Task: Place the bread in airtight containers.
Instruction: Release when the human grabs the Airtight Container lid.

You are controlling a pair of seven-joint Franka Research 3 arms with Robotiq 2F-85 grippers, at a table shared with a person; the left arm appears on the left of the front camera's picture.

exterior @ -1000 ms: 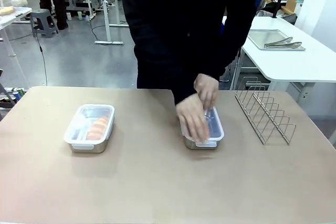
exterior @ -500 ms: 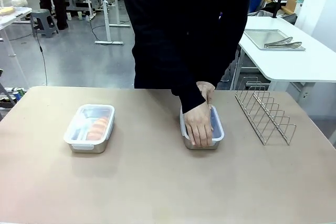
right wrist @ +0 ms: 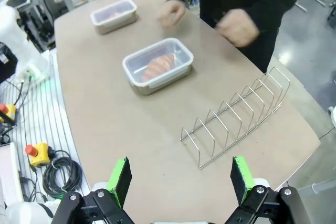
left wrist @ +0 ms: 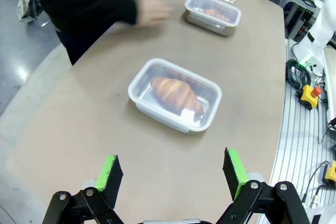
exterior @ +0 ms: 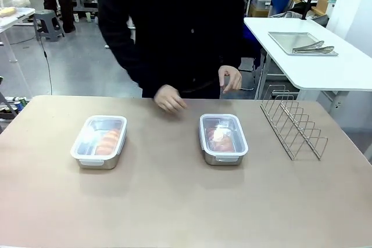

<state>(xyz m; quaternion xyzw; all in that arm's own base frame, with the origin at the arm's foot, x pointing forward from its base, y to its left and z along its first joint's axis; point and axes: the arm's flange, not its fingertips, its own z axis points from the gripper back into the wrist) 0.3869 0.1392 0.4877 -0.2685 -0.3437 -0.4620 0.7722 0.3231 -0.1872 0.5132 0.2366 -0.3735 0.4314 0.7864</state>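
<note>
Hands lifted off right container | croissants lengthwise, near-far | both end effectors spread

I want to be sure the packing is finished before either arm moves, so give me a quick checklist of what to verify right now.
1. Bread in the left container: ok, a croissant lies inside under the clear lid.
2. Bread in the right container: ok, a croissant shows through its lid.
3. Lids snapped tight: cannot tell; both sit flat on the tubs, but the clips are too small to judge.
4. Person's hands off the containers: ok, both are at the far table edge.
5. Left gripper free: ok, jaws open, nothing between them.
6. Right gripper free: ok, jaws open, above the table near the wire rack.
</note>
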